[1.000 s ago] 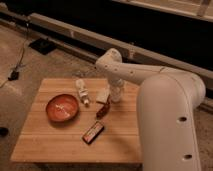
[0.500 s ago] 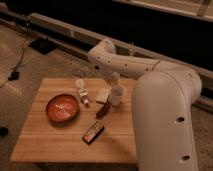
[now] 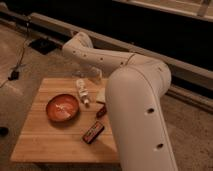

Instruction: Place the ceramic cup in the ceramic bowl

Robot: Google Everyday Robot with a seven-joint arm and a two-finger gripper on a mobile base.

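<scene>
The reddish-orange ceramic bowl (image 3: 62,108) sits empty on the left half of the wooden table (image 3: 45,145). The ceramic cup is hidden behind my big white arm (image 3: 135,100). The arm reaches from the lower right up to its elbow, then bends down over the table's back edge. My gripper (image 3: 95,75) hangs there, just right of the small clear bottle (image 3: 83,93) and up and right of the bowl. A white shape (image 3: 101,95) shows at the arm's edge below the gripper; I cannot tell what it is.
A dark flat bar (image 3: 93,132) lies in front of the bowl to the right. A small reddish item (image 3: 101,112) lies by the arm's edge. Cables (image 3: 20,60) run over the floor at the left. A long rail (image 3: 50,22) runs behind the table.
The arm's elbow has swung further left and the forearm now covers the spot where the white cup stood. The bowl, bottle and dark bar have not moved.
</scene>
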